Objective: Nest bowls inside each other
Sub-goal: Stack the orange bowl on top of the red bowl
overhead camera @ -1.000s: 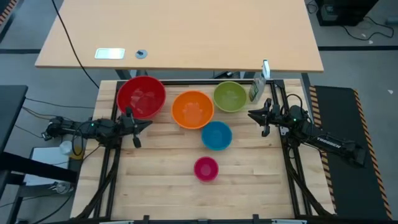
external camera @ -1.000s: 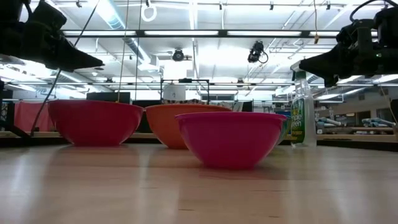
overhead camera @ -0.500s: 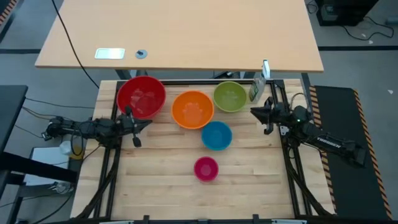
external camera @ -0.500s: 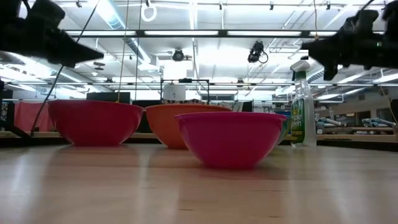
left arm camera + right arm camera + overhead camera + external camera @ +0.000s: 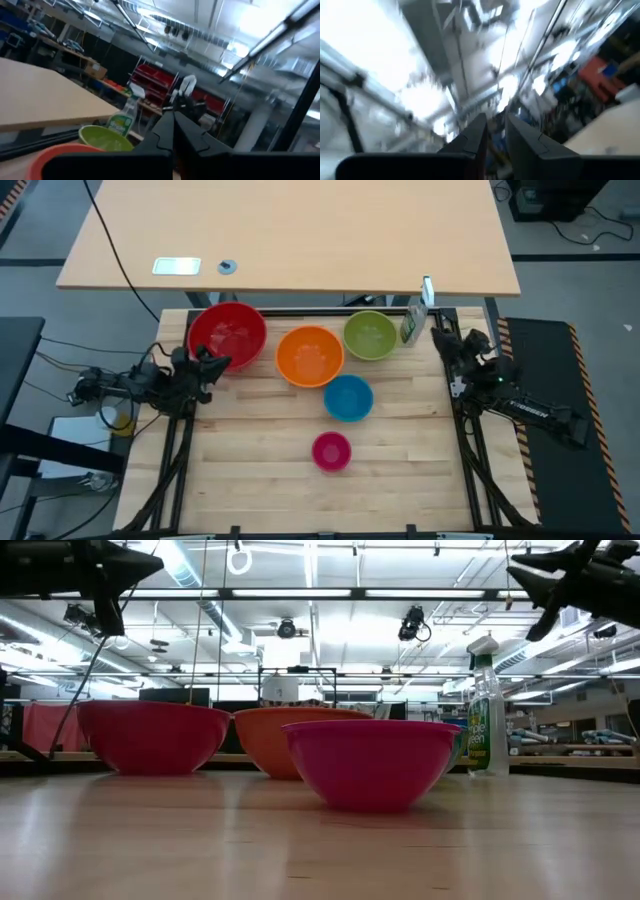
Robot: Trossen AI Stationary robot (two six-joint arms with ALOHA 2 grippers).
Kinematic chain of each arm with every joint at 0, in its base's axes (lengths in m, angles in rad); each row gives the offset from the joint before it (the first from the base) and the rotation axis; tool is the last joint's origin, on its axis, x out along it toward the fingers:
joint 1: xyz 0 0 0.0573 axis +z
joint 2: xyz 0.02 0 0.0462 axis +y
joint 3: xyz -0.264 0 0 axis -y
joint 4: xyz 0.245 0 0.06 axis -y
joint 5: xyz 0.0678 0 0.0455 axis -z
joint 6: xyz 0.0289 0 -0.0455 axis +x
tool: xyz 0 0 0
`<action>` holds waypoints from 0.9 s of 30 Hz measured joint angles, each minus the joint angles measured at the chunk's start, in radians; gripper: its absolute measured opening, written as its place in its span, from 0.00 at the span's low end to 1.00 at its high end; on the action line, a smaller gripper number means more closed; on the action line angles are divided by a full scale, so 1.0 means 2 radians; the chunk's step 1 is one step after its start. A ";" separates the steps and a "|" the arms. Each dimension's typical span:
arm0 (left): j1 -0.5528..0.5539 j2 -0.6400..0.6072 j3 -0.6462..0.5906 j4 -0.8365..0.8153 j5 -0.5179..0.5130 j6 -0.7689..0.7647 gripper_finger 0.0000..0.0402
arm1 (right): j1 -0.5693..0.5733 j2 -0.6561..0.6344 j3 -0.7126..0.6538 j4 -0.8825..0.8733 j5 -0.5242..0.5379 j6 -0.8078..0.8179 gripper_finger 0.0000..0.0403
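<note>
Five bowls stand apart on their bases on the wooden table [image 5: 250,470]. The red bowl [image 5: 228,335], orange bowl [image 5: 310,356] and green bowl [image 5: 370,335] form a far row. The blue bowl [image 5: 348,397] sits nearer, and the pink bowl [image 5: 331,450] nearest. My left gripper [image 5: 224,362] is shut and empty, raised beside the red bowl's near left rim and tipped upward [image 5: 174,127]. My right gripper [image 5: 440,336] hovers at the table's right edge. It points up and away, with a narrow gap between its fingers [image 5: 496,132] and nothing in it.
A green spray bottle [image 5: 413,320] stands at the far right corner, just beyond my right gripper and next to the green bowl. A larger desk [image 5: 300,240] lies behind the table. The near half of the table around the pink bowl holds nothing else.
Both grippers have risen and tipped their fingers upward while rolling at the wrist. The left one's tips have swung toward the red bowl. The right one's have swung from pointing at the table's middle toward the far edge. The bowls have kept still.
</note>
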 joint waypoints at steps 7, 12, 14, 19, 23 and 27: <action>0.000 0.000 0.000 0.021 0.000 -0.095 0.02 | 0.000 0.010 0.014 0.019 0.129 0.061 0.19; 0.000 0.002 0.000 0.058 -0.020 -0.124 0.02 | 0.000 0.069 0.051 0.015 0.150 0.109 0.19; 0.000 0.011 0.000 0.088 -0.081 -0.117 0.02 | 0.000 0.105 0.077 0.001 0.136 0.112 0.19; 0.014 0.057 0.000 0.145 -0.148 -0.105 0.02 | -0.001 0.225 0.178 -0.102 0.037 0.076 0.19; 0.030 0.116 0.015 0.144 -0.149 -0.156 0.02 | -0.013 0.342 0.274 -0.188 -0.034 0.024 0.19; 0.039 0.182 0.047 0.135 -0.147 -0.184 0.02 | -0.033 0.444 0.377 -0.250 -0.126 -0.050 0.19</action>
